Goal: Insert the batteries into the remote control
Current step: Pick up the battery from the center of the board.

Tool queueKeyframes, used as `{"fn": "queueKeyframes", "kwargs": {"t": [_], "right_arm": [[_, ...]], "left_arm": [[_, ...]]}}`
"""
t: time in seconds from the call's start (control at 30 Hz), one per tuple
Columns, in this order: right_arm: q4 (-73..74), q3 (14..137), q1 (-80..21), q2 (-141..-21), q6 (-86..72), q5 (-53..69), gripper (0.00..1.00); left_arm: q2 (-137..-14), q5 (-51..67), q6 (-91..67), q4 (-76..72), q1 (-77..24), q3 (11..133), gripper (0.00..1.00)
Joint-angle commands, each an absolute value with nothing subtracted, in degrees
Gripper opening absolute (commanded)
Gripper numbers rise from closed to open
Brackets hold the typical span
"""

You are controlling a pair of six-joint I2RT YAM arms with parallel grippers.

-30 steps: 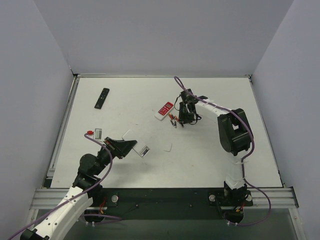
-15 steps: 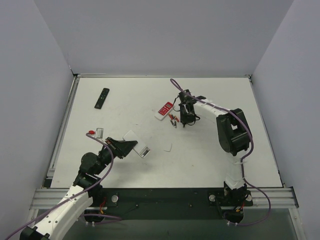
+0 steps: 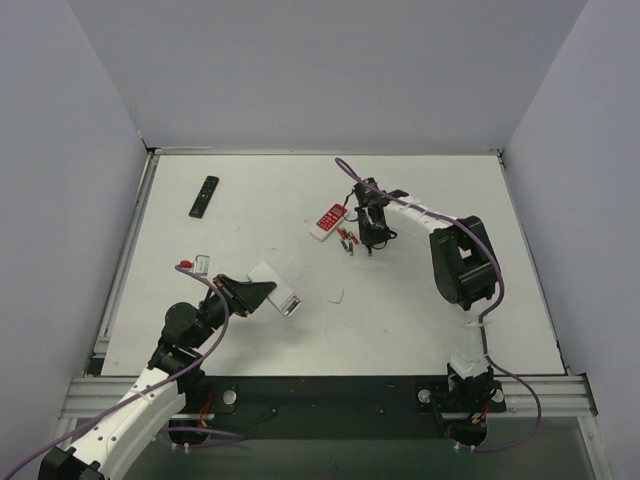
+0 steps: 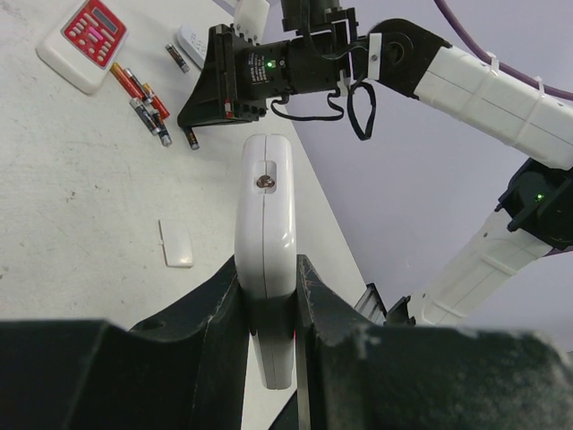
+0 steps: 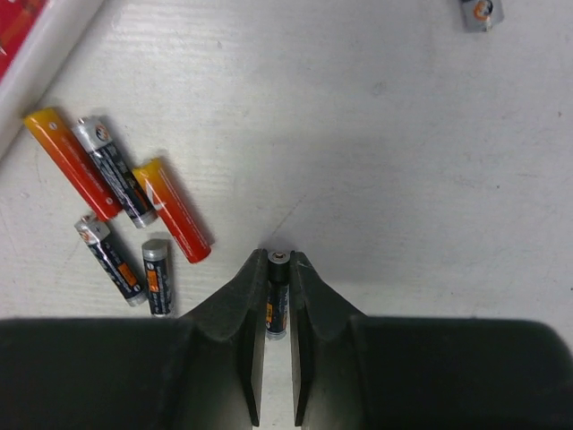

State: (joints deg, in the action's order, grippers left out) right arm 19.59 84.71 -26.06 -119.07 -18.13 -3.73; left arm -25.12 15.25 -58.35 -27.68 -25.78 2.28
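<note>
Right gripper clamped on slim dark copper-banded battery, bottom centre of right wrist view. Spare batteries lie at left. Left gripper clamped on small white plastic remote control, centre of left wrist view. Best approach, as judged: lift straight, keep battery square in pads, check polarity before seating.

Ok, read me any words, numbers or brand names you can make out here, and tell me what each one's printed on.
No text can be read.
Loose batteries: printed labels, too blurred to read.
Battery between the right fingers: label mostly hidden.
Red-and-white remote: button marks too small.
White remote in the left fingers: plain, no print showing.
</note>
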Motion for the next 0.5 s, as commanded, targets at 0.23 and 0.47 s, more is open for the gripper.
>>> {"fn": "queueKeyframes", "kwargs": {"t": [0.23, 0.47], "right_arm": [[6.0, 65.9, -30.3, -95.7, -22.7, -2.8, 0.00], [-10.3, 53.7, -36.9, -78.3, -26.5, -1.6, 0.00]], "left_arm": [[-26.2, 14.4, -62.8, -35.9, -25.9, -4.0, 0.00], [-23.5, 11.5, -67.7, -37.5, -25.9, -5.4, 0.00]]}}
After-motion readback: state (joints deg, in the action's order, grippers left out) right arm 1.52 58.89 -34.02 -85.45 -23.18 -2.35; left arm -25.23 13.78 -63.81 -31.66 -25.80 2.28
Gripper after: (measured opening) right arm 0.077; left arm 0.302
